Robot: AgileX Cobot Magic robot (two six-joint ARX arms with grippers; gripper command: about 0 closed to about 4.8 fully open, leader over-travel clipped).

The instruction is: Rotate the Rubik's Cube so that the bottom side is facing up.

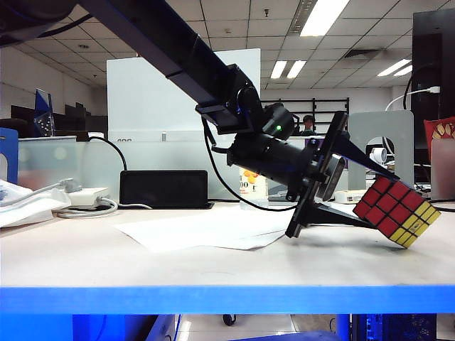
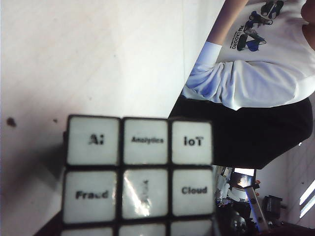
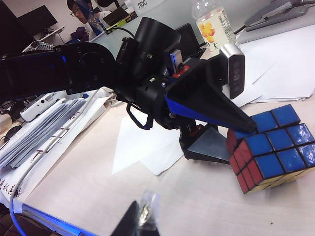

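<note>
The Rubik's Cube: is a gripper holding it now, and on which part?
Yes. The left gripper holds the Rubik's Cube, tilted, one finger on an upper face and one on a lower face. The right gripper holds nothing that can be seen.

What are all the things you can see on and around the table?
Rubik's Cube: one, red, yellow, blue and white faces, tilted on the table's right, between the left gripper's fingers.
Table: one, pale top with blue front edge.
Paper sheets: a few, white, flat mid-table.
Bottle: one, clear with a yellow-orange label, behind the arm.
Black box: one, at the table's back.
Cables: white and black, back left.
Person: one, white shirt, beside the table.
Left gripper: black, closed on the cube.
Right gripper: only a dark tip visible, away from the cube.
</note>
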